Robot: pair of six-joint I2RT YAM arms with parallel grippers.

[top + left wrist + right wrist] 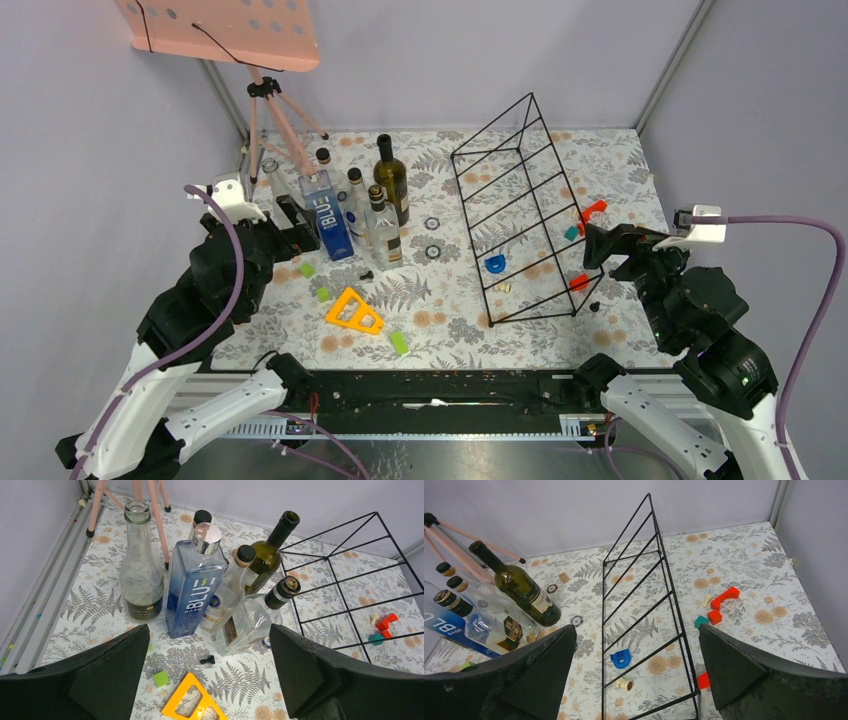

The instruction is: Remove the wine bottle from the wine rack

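The black wire wine rack (472, 240) stands slanted at centre right, and no bottle lies on it. It also shows in the right wrist view (603, 630) and the left wrist view (326, 558). A dark green wine bottle (392, 178) stands upright on the table left of the rack, among other bottles (270, 555) (519, 585). My left gripper (297, 222) (209, 645) is open and empty, just left of the bottle group. My right gripper (598, 246) (637, 640) is open and empty at the rack's right side, facing its near end.
A blue BLUE bottle (328, 222), a clear round bottle (141, 565) and an upright clear bottle (247, 622) crowd the green one. A pink tripod stand (270, 110) stands back left. A yellow triangle (352, 312), green blocks, a blue piece (495, 264) and red blocks (592, 210) lie about.
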